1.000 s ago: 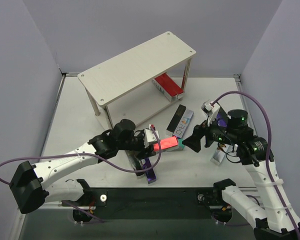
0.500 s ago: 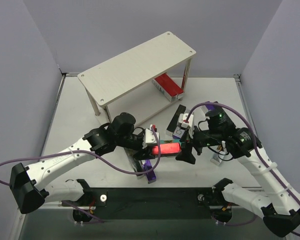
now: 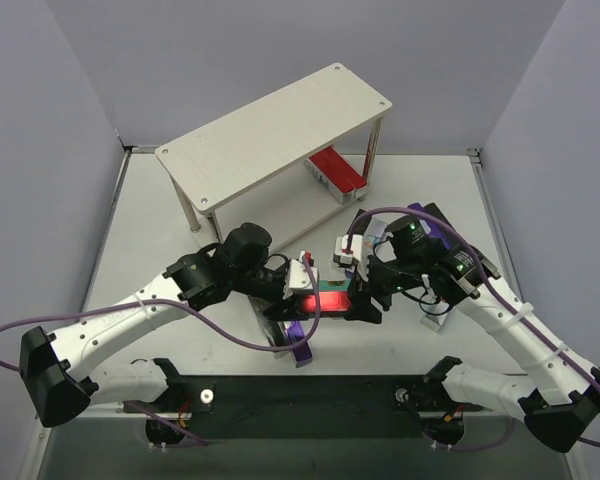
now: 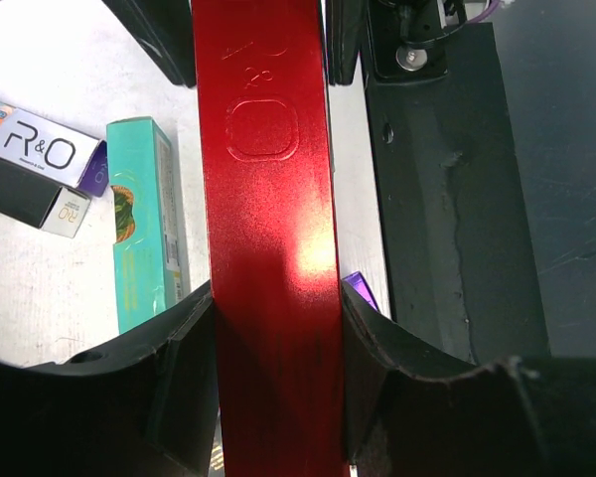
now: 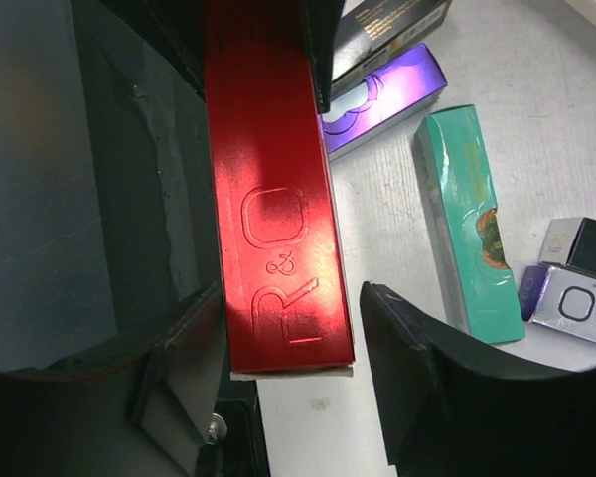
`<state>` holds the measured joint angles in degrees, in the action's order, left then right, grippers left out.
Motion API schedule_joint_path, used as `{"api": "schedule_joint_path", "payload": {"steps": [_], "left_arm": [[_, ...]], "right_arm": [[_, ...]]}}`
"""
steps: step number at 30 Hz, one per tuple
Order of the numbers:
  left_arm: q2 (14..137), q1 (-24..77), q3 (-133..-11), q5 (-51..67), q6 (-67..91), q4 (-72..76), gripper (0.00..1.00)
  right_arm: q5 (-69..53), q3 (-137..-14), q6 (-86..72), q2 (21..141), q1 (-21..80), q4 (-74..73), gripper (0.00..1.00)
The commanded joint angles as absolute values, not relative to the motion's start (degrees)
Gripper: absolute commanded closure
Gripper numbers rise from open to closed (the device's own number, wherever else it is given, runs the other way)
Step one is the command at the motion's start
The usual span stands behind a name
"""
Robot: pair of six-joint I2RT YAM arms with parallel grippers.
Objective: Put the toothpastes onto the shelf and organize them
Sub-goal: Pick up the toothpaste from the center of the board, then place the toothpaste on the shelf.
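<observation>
We count one red toothpaste carton [image 4: 268, 248] between two claws: the left claw [image 4: 276, 338] clamps it, and the right claw [image 5: 298, 328] gapes around its printed end. One teal carton [image 5: 467, 219] lies on the worktop [image 3: 160, 250], well short of the shelf [image 3: 280, 130].

White table [image 3: 145, 235], grey walls [image 3: 280, 50].

Held in the left gripper [image 4: 276, 333], the red carton [image 4: 268, 199] runs off the frame at both ends, so we see neither. Just beside that gripper, only a corner of a purple carton [image 4: 359, 288] shows. Beside the right gripper [image 5: 288, 348], the frame edge cuts off a silver carton [image 5: 574, 303].
</observation>
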<state>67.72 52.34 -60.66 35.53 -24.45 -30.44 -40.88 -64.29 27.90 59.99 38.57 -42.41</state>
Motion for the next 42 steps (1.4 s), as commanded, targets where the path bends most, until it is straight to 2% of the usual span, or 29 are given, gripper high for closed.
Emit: {"api": "schedule_joint_path", "payload": {"steps": [1,9,10,13,17,22,29,33,37,42], "left_arm": [[68.0,52.0,-64.6,38.2,-27.2,-31.1,0.67],[67.7,52.0,-64.6,36.3,-27.9,-31.2,0.66],[67.7,51.9,-64.6,35.7,-27.9,-31.2,0.64],[66.5,52.0,-63.6,32.3,-27.3,-30.0,0.46],[62.5,51.9,-59.2,24.1,-24.7,-21.6,0.21],[54.3,50.9,-50.9,11.8,-19.3,-11.7,0.06],[38.2,50.3,-37.0,-9.5,-13.3,4.1,0.05],[26.2,50.1,-29.9,-21.7,-11.3,7.8,0.05],[18.5,50.1,-25.0,-29.8,-11.3,8.2,0.05],[12.3,49.7,-20.1,-41.1,-14.8,13.0,0.05]], "right_arm": [[-41.7,-66.7,29.3,61.2,40.3,-43.2,0.50],[-42.0,-66.2,28.8,62.0,41.4,-43.2,0.68],[-41.9,-66.0,28.8,61.7,41.4,-43.2,0.75],[-40.4,-65.7,28.7,61.3,41.4,-43.2,0.82],[-38.4,-65.0,28.8,60.9,41.4,-42.7,0.85],[-34.8,-62.7,27.1,61.0,39.9,-38.9,0.90],[-27.2,-56.1,19.6,61.1,34.2,-22.5,0.91],[-21.6,-52.7,15.4,63.4,31.3,-10.4,0.92],[-18.0,-51.5,12.6,70.3,29.4,4.7,0.92],[-14.3,-55.9,9.8,80.8,27.2,14.9,0.91]]}}
